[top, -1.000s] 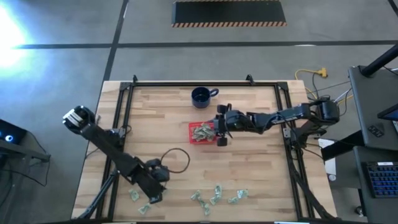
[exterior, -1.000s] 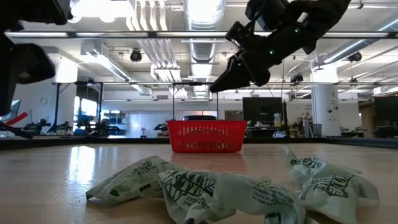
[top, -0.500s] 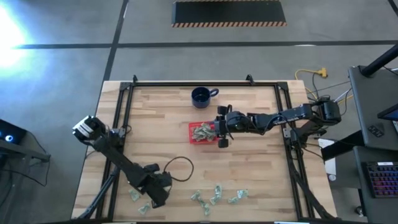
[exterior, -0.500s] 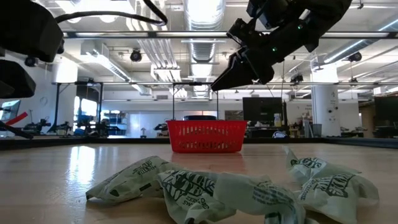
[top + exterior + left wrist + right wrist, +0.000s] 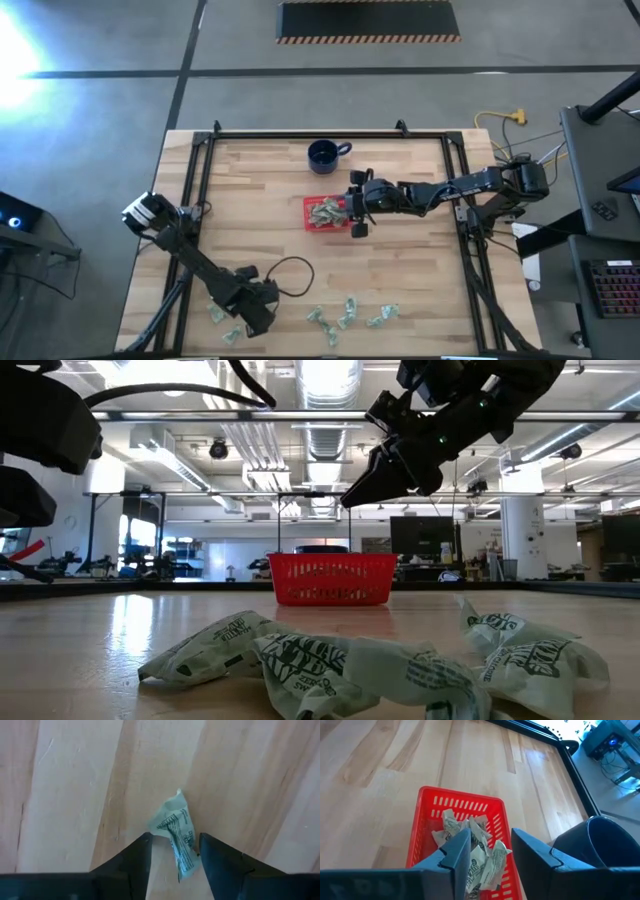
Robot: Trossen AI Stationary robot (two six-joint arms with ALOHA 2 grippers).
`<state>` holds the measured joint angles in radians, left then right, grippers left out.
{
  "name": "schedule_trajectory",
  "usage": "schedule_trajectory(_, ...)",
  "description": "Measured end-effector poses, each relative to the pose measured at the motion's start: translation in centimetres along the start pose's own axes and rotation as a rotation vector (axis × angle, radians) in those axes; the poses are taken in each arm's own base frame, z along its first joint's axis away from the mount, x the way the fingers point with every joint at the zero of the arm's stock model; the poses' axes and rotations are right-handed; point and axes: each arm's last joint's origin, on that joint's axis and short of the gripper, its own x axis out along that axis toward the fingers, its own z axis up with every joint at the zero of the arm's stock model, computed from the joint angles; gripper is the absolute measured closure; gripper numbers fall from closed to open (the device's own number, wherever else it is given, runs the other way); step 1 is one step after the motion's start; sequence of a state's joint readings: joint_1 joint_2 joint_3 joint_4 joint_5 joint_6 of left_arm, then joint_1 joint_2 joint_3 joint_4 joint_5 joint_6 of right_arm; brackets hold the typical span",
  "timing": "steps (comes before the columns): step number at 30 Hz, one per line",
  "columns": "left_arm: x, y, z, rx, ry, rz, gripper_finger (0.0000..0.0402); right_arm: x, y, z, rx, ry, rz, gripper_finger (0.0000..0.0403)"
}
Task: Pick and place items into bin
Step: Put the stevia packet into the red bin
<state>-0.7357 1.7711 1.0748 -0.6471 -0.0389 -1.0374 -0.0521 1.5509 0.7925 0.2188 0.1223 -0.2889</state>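
Since the earlier frames the left arm has swung in toward the near edge of the table, bringing its fingers [image 5: 143, 854] down over one crumpled green-and-white wrapper [image 5: 176, 839]. These fingers stand apart with the wrapper lying flat on the wood between their tips, gripped by neither. From above, the left gripper [image 5: 258, 308] sits among the loose wrappers [image 5: 348, 314] scattered along the near edge.

The right gripper [image 5: 352, 207] has barely shifted; it hangs just above the edge of the red basket [image 5: 426, 803] on the arm's side, its fingers [image 5: 457, 851] parted and holding nothing. Inside the basket lies a heap of wrappers [image 5: 470, 846]. A dark blue mug [image 5: 323, 154] stands just behind the basket, apart from it. In the low view more crumpled wrappers [image 5: 330, 664] lie in the foreground, with the basket [image 5: 331, 579] beyond them on the table [image 5: 260, 210].
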Motion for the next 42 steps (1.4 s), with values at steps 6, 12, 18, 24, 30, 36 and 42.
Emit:
schedule_trajectory(6, 0.0, 0.2, -0.1, 0.023, 0.009, 0.026, 0.0324, 0.0, 0.0, 0.0, -0.001, 0.001, 0.0, 0.0276)
schedule_trajectory(12, -0.4, 0.6, 0.1, 0.115, -0.028, 0.062, 0.0395, 0.0, 0.0, 0.0, -0.001, 0.002, 0.001, 0.0277)
schedule_trajectory(18, -2.3, 2.6, 2.0, 0.203, -0.242, 0.252, 0.0387, -0.1, 0.2, 0.0, -0.004, 0.003, 0.007, 0.0282)
schedule_trajectory(24, -5.5, 5.2, 5.1, 0.286, -0.556, 0.565, 0.0386, -1.7, 1.0, 0.2, 0.026, 0.07, 0.053, 0.0283)
schedule_trajectory(30, -7.5, 8.2, 8.8, 0.358, -0.634, 0.765, 0.0386, -5.3, 2.3, 0.6, 0.117, 0.16, 0.119, 0.0291)
schedule_trajectory(36, -7.6, 11.0, 13.1, 0.489, -0.644, 0.747, 0.0386, -8.9, 4.2, 1.3, 0.191, 0.175, 0.189, 0.0298)
schedule_trajectory(42, -7.4, 14.2, 16.3, 0.56, -0.717, 0.62, 0.0386, -11.3, 6.5, 1.5, 0.22, 0.185, 0.273, 0.0301)
